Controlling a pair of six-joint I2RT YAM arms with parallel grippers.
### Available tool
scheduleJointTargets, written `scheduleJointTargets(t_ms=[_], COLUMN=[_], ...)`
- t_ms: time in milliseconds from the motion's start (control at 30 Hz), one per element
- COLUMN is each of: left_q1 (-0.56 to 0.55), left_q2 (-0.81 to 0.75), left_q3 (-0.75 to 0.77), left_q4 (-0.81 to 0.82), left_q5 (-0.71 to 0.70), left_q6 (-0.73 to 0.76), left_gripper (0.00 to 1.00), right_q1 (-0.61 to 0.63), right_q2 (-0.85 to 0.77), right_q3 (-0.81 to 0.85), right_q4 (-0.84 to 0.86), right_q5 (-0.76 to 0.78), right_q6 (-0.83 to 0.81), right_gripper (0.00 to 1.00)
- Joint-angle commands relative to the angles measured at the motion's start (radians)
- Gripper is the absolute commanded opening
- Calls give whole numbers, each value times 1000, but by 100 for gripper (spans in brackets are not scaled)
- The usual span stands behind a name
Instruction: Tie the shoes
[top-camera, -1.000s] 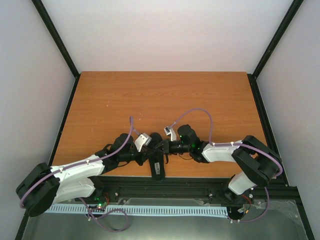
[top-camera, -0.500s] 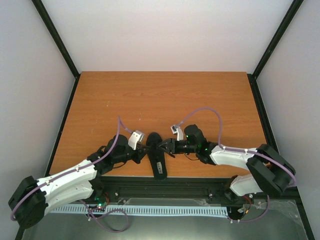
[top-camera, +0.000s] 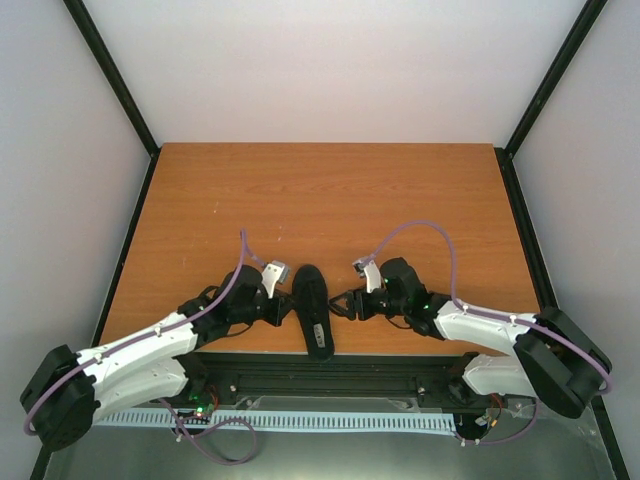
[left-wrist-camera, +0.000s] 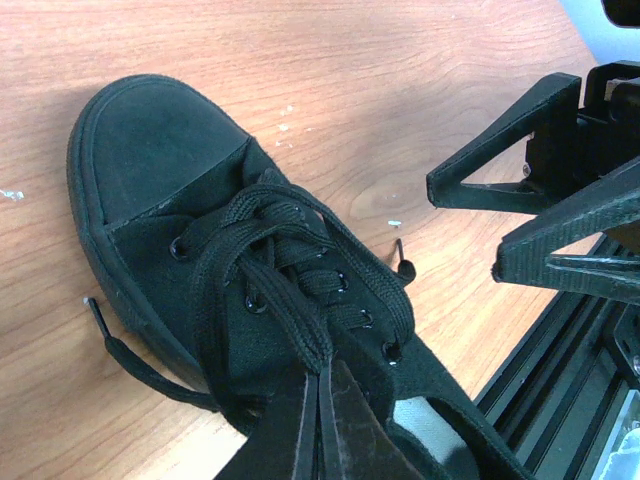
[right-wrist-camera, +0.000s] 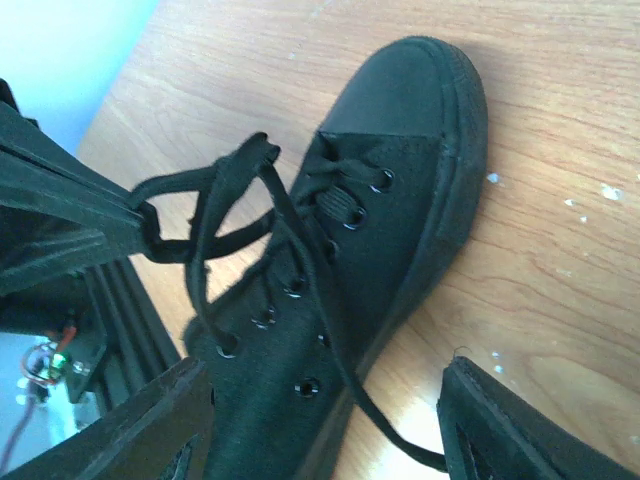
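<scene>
Wooden table (top-camera: 330, 190), one. Two arms down low at near edge: left arm (top-camera: 150, 350), right arm (top-camera: 480, 325). One black shoe (top-camera: 312, 315) at near edge, dead centre between both claws, toe pointing away from bases. Left gripper (top-camera: 283, 307) pinched tight on lace loop (right-wrist-camera: 250, 153). Right gripper (top-camera: 343, 305) spread wide, empty, just beside shoe. Two loose lace ends (left-wrist-camera: 110, 340) trailing on wood.

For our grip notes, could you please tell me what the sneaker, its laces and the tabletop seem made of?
Sneaker: apparently matte black canvas, going by its dull cloth-like surface. Laces: flat woven black fabric, with small stiff tips. Tabletop: orange-brown wood grain with slight sheen, possibly laminate or veneer; cannot tell which.
</scene>
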Motion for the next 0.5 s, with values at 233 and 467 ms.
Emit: scheduleJointTargets(t_ms=[233,467], left_q1=[-4,-4], left_q2=[44,79], left_q3=[66,113], left_q4=[-20,-33], left_q5=[26,39], left_q6=[-40,-71], left_gripper=[1,1], right_q1=[20,26], right_q2=[199,248], right_q3=[43,78], right_q4=[56,42], right_q5=[-100,-122], right_q6=[-162,-174], right_gripper=[54,20])
